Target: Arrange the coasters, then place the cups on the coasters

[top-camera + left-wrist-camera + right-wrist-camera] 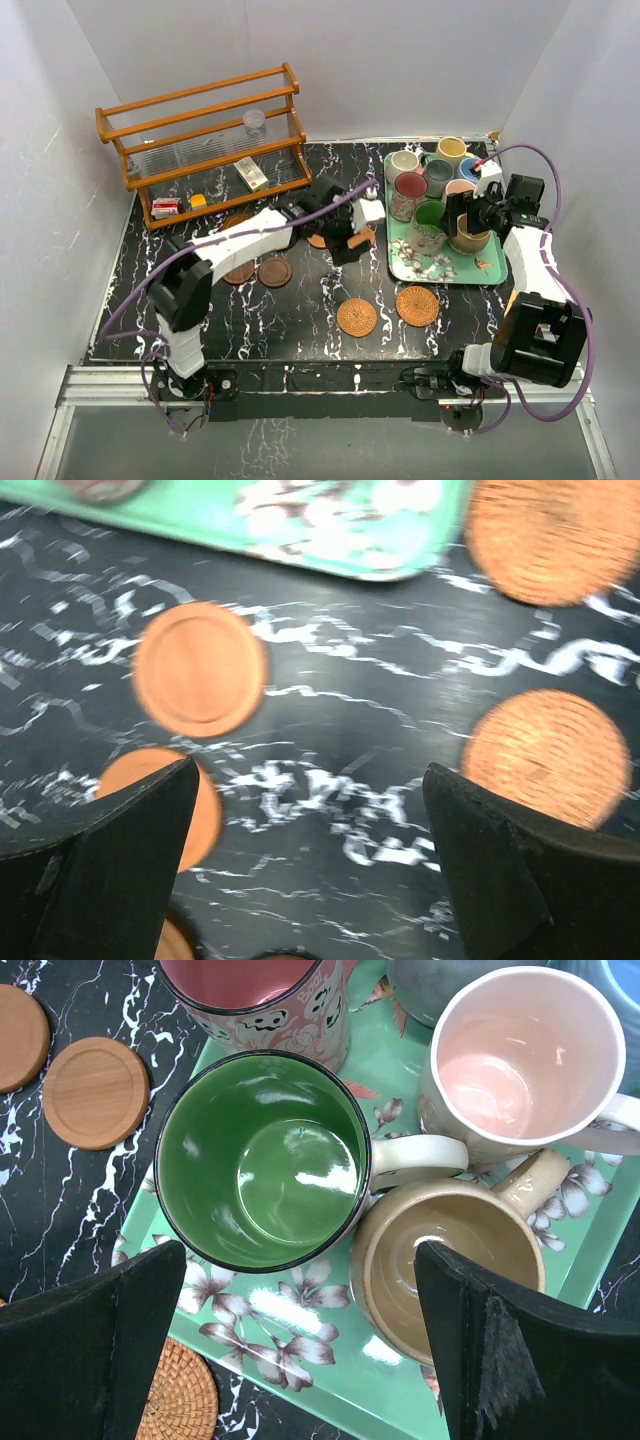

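Looks like we're still in the coaster-arranging step. The wooden coasters [275,271] are lying scattered on the worktop [300,320], and the cups [410,185] are all sitting on the tray [400,272]. Left fingers [343,248] are hovering apart and empty over bare worktop beside the wooden coasters. Right fingers [468,215] are hanging apart and empty above the green cup [260,1160] and tan cup [450,1250]. We're expecting the next move to need a low pinch on a thin disc edge. The cups are crowding each other, leaving little room for the fingers. The tray rim is sitting near the wicker coasters [357,317]. The front-left worktop is offering open room.
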Controlling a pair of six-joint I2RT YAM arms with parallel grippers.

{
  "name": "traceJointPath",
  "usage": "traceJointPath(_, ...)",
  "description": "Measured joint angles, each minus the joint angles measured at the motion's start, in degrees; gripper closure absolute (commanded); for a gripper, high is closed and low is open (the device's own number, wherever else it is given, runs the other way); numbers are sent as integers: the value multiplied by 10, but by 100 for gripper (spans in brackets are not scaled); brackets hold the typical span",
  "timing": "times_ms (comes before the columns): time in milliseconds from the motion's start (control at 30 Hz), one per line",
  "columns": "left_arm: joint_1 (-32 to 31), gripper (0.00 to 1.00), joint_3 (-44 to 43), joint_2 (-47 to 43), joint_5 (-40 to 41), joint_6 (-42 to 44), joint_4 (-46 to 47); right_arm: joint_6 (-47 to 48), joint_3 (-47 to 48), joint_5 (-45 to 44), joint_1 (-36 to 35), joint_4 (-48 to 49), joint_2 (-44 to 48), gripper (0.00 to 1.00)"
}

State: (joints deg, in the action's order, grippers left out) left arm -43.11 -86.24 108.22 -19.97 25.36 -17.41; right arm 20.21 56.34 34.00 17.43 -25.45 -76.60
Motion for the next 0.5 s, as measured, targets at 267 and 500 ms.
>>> traceJointPath(267, -153, 12, 123, -81, -11, 63, -28, 0, 0, 0, 0, 0, 0, 2)
traceJointPath(500, -240, 19, 150, -36, -12, 109, -57, 1, 0, -1, 1, 0, 0, 2)
